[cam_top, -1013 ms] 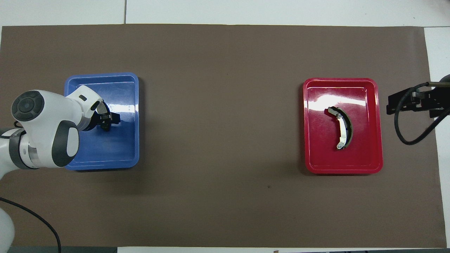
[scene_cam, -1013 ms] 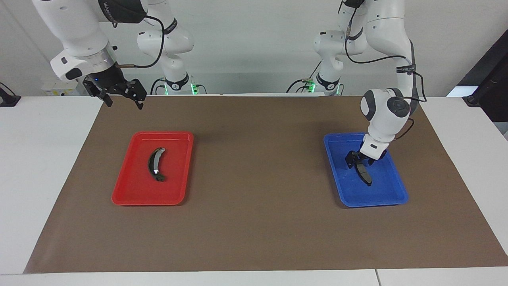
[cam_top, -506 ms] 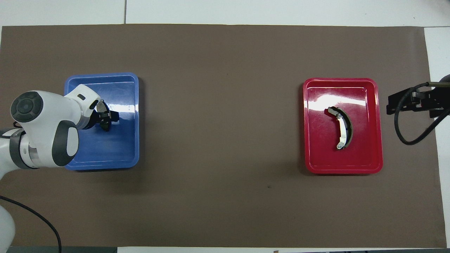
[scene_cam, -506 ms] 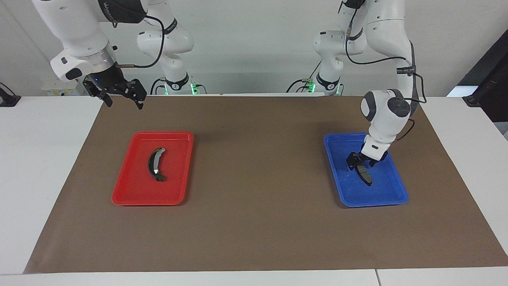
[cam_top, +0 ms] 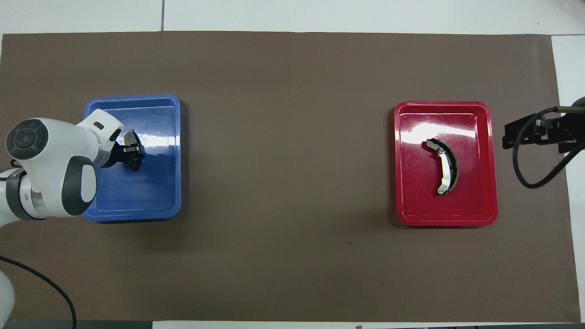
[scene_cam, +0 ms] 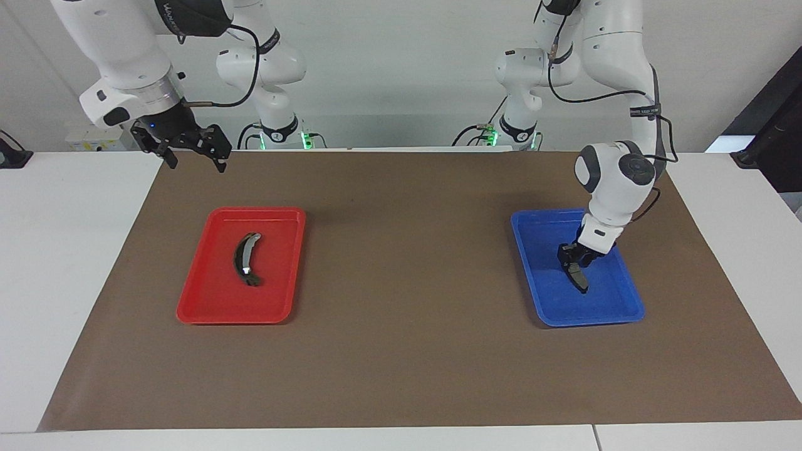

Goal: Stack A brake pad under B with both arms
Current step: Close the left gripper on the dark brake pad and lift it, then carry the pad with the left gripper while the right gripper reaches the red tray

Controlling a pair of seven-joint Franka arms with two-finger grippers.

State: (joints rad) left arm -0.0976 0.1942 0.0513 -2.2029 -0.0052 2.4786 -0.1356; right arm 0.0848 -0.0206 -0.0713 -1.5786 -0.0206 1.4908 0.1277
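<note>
Brown mat on the tabletop [scene_cam: 401, 388], two trays. Left gripper [scene_cam: 573, 258] is down in the blue tray [scene_cam: 611, 307], fingers narrowed onto the A brake pad [scene_cam: 579, 277] — lift straight up, keep it level. B [scene_cam: 246, 259] lies in the red tray [scene_cam: 207, 307]. Right gripper [scene_cam: 191, 153] waits wide open over the mat edge nearer the robots than that tray — untouched so far.

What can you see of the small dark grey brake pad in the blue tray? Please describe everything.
The brake pad is small, short, flat and nearly straight, matte dark grey with no shiny metal visible. It sits in the blue tray at the left arm's end of the table. The left gripper is closing on the end of it nearer to the robots. Whether it rests on the tray floor or is slightly lifted cannot be told.
</note>
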